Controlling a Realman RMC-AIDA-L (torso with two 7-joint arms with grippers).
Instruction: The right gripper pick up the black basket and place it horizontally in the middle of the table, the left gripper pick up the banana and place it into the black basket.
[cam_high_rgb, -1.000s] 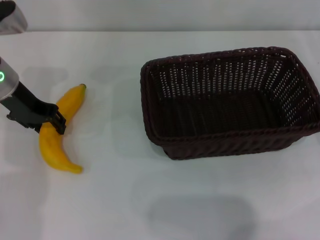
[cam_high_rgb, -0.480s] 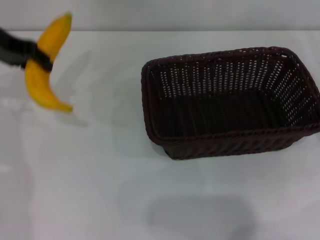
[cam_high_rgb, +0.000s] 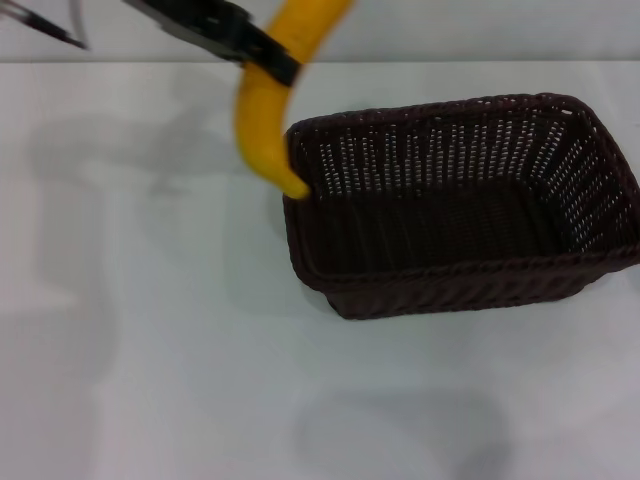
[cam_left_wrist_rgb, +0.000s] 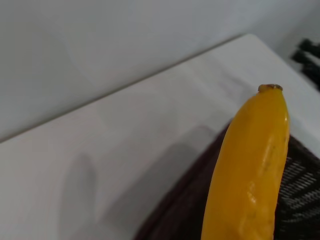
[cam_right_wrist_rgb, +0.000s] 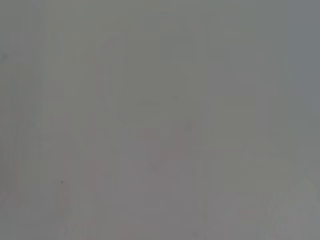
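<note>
The black basket (cam_high_rgb: 460, 205) stands upright on the white table (cam_high_rgb: 160, 330), right of the middle, its long side lying across the view. My left gripper (cam_high_rgb: 272, 58) is shut on the yellow banana (cam_high_rgb: 262, 110) and holds it in the air just over the basket's left rim. The banana's lower tip hangs by that rim. In the left wrist view the banana (cam_left_wrist_rgb: 250, 170) fills the front, with the basket (cam_left_wrist_rgb: 295, 185) below it. The right gripper is out of the head view; the right wrist view shows only plain grey.
A grey wall (cam_high_rgb: 450, 28) runs behind the table's far edge. The white table stretches bare to the left and in front of the basket.
My left gripper has lifted the banana off the table at the left and carried it up and to the right, to the basket's left rim. The basket has not moved.
</note>
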